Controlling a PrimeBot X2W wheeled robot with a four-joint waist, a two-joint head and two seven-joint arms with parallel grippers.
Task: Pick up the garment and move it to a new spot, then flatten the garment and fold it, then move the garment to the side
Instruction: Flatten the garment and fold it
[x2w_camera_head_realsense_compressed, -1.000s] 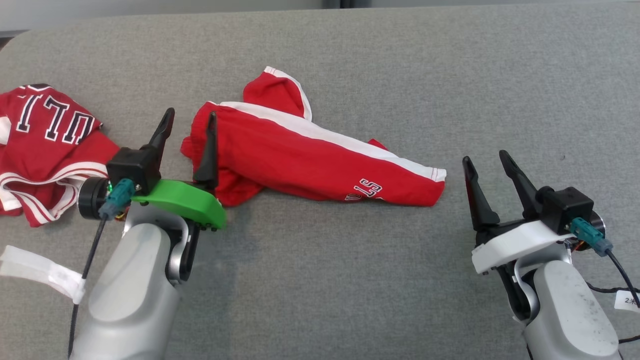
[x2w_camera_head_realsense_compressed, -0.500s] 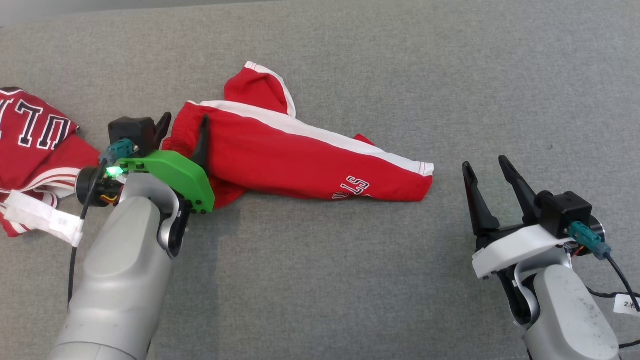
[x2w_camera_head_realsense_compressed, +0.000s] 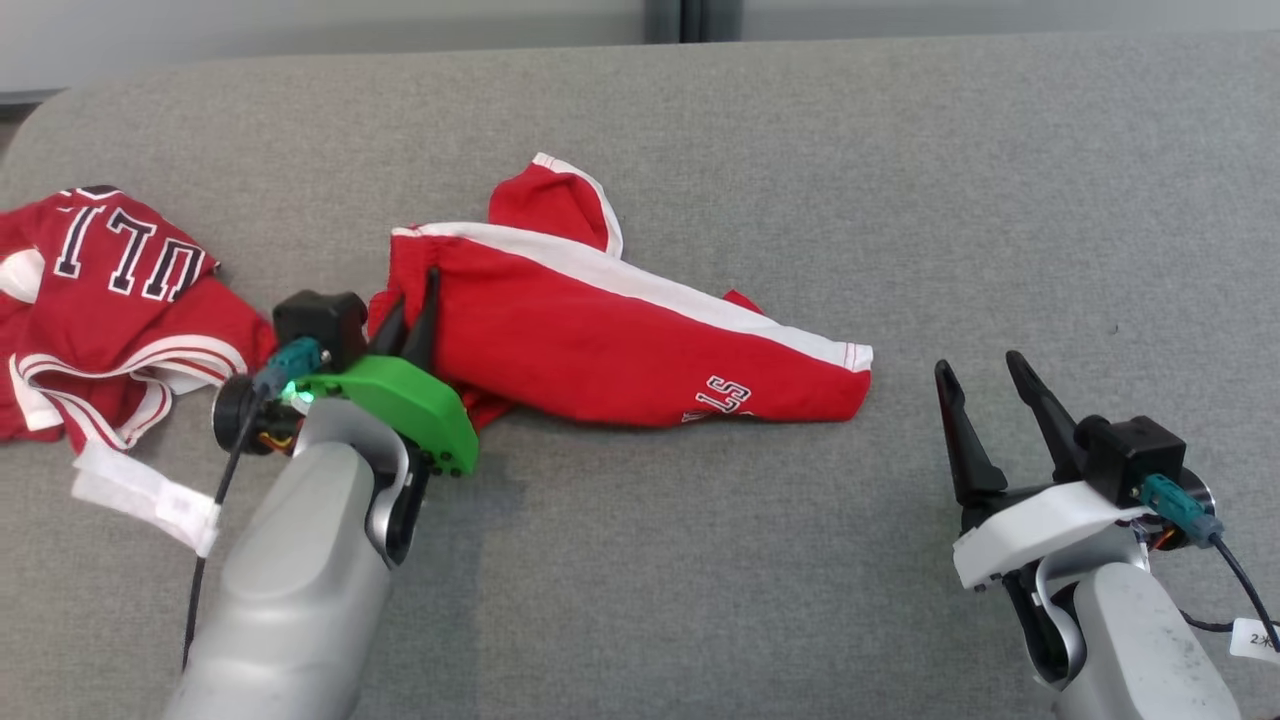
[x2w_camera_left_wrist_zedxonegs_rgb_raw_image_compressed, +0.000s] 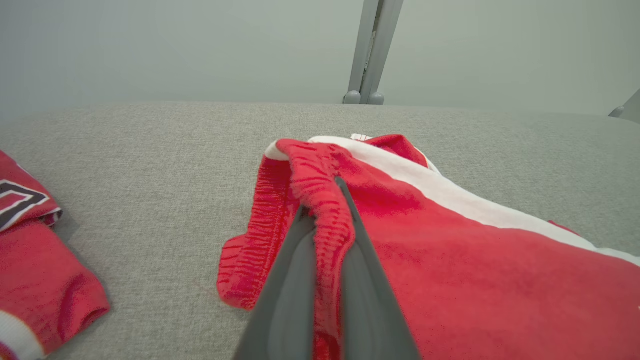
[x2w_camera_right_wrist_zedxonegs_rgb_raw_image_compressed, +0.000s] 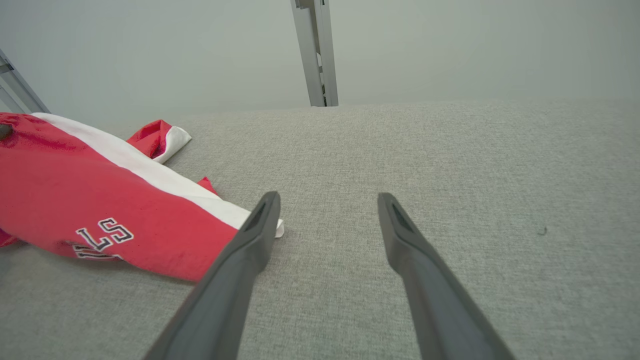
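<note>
Jaws of the left gripper (x2w_camera_head_realsense_compressed: 412, 305) are pressed together on the elastic waistband (x2w_camera_left_wrist_zedxonegs_rgb_raw_image_compressed: 320, 190) of the red shorts (x2w_camera_head_realsense_compressed: 620, 340), which lie crumpled midway across the grey fabric surface (x2w_camera_head_realsense_compressed: 900, 180). The right gripper (x2w_camera_head_realsense_compressed: 978, 362) hovers spread and empty near their other end. Only the grasp looks done: lifting, moving, flattening, folding and setting aside all remain.
</note>
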